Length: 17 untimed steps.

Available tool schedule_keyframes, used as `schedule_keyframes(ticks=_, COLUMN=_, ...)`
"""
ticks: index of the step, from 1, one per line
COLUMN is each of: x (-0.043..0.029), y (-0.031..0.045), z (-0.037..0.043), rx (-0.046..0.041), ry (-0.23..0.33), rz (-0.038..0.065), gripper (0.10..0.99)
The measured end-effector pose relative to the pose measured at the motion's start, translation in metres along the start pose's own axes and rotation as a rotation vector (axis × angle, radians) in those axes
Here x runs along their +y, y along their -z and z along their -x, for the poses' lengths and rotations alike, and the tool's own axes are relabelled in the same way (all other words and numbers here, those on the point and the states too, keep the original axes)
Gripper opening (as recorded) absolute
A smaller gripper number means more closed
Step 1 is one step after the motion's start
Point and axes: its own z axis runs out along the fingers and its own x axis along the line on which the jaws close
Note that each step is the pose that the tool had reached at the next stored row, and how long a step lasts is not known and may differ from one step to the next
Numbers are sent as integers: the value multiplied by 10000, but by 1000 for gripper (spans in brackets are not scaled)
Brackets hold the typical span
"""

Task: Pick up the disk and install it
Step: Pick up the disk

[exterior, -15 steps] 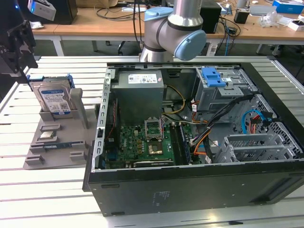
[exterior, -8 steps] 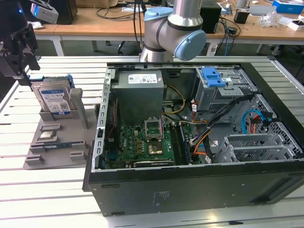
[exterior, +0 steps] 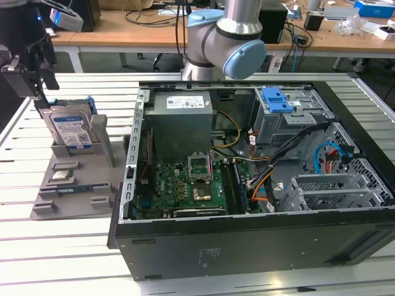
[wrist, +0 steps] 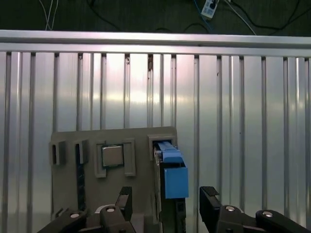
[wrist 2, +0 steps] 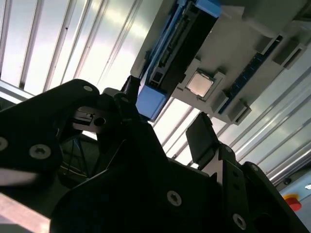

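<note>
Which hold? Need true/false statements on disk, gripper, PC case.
1. The silver hard drive with blue plastic rails stands on edge in the grey plastic holder. True.
2. The black gripper is shut on the drive. False: its jaws are open, one finger on either side of the drive.
3. A small square silver processor chip lies in the same holder. True.
4. The black computer case is closed. False: its side is open, showing the green motherboard.
</note>
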Motion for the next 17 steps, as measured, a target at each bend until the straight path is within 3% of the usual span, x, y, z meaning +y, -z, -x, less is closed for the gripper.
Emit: schedule_keyframes(ticks=17, x=-15, y=-349, z=84, rx=3, ry=37, rz=4, gripper=663)
